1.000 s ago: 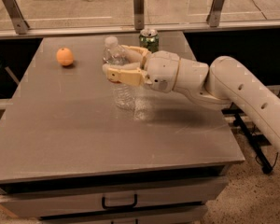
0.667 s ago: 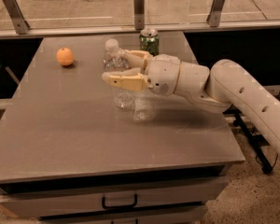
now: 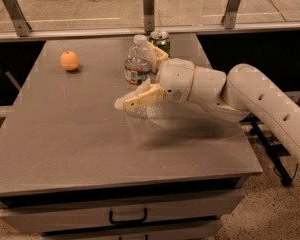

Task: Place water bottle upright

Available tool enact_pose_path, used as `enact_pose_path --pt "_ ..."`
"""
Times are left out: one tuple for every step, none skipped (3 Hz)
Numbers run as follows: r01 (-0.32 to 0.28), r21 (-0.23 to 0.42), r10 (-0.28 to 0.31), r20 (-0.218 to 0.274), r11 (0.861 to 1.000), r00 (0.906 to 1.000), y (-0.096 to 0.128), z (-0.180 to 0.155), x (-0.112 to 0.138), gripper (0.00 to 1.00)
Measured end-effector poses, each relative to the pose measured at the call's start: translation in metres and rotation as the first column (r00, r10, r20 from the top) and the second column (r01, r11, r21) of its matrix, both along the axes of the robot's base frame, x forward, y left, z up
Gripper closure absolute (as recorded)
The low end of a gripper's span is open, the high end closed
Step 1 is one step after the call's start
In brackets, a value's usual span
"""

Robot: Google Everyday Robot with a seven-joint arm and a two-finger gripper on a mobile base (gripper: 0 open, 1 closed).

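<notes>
The water bottle (image 3: 137, 64), clear with a white cap and a red, white and blue label band, stands upright on the grey table (image 3: 80, 134) at the back middle. My gripper (image 3: 145, 78) reaches in from the right and is open. Its near finger (image 3: 135, 100) lies in front of the bottle's base. Its far finger (image 3: 158, 55) is behind the bottle on the right. The bottle stands between the two fingers with a gap to the near one. The bottle's lower part is hidden by my near finger.
A green drinks can (image 3: 160, 39) stands just behind the bottle and the far finger. An orange (image 3: 69, 60) lies at the back left. A glass rail with metal posts (image 3: 148, 8) runs behind the table. A drawer handle (image 3: 128, 216) is below the front edge.
The fingers, which were partly open, have spread further apart. The near finger has dropped toward the table front. The bottle stays upright but has moved back and to the right.
</notes>
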State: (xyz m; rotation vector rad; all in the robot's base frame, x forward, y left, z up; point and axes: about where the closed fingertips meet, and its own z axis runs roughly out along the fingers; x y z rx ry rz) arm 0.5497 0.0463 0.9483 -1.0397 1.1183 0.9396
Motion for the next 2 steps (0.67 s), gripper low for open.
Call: enact_pose_path --pt "0.003 -0.012 -0.003 -0.001 1.0 1.0 0.0001 0.0012 0.0 0.0" --pt "0.009 -0.025 -0.009 -0.001 1.0 1.0 -0.002 0.003 -0.0002 0.0"
